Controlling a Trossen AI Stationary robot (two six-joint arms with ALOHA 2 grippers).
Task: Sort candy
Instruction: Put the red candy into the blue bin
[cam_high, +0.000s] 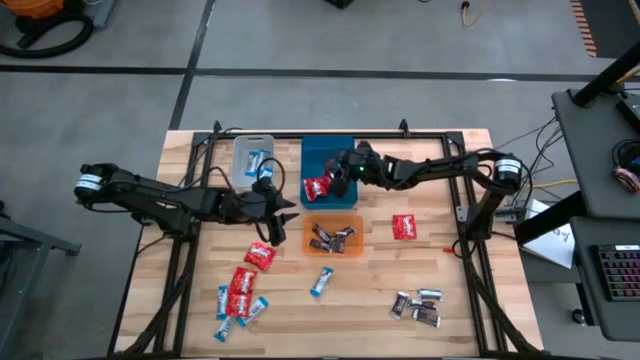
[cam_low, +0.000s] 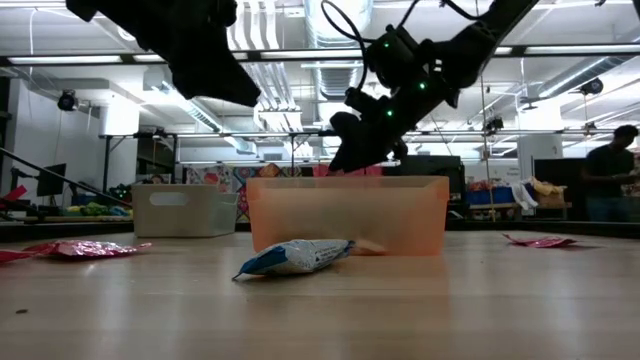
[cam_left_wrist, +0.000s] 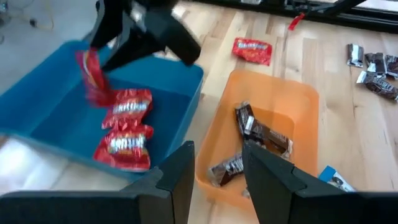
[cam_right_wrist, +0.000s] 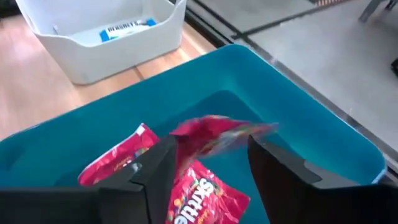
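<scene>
wooden tabletop (cam_high: 380, 270) carries three bins near its far edge; blue bin (cam_high: 327, 150) holds red candies (cam_left_wrist: 127, 124), with one red packet (cam_right_wrist: 217, 134) blurred between the parted, released fingers of the right gripper (cam_right_wrist: 208, 165) above it; orange bin (cam_high: 333, 237) holds brown-silver candies (cam_left_wrist: 261, 134); clear bin (cam_high: 252, 160) holds blue-and-white ones (cam_right_wrist: 127, 29); left gripper (cam_left_wrist: 217, 171) hovers part-open, empty, beside the orange bin.

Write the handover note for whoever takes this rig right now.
Right claw: open over the blue bin, a red candy dropping from it.
Left claw: open, empty, near the orange bin.
Done: red candies in the blue bin, brown ones in the orange bin, blue-and-white candies in the clear bin.
Left on the table: red and blue-and-white pile front left, one blue-and-white mid-front, one red, brown cluster front right.
</scene>
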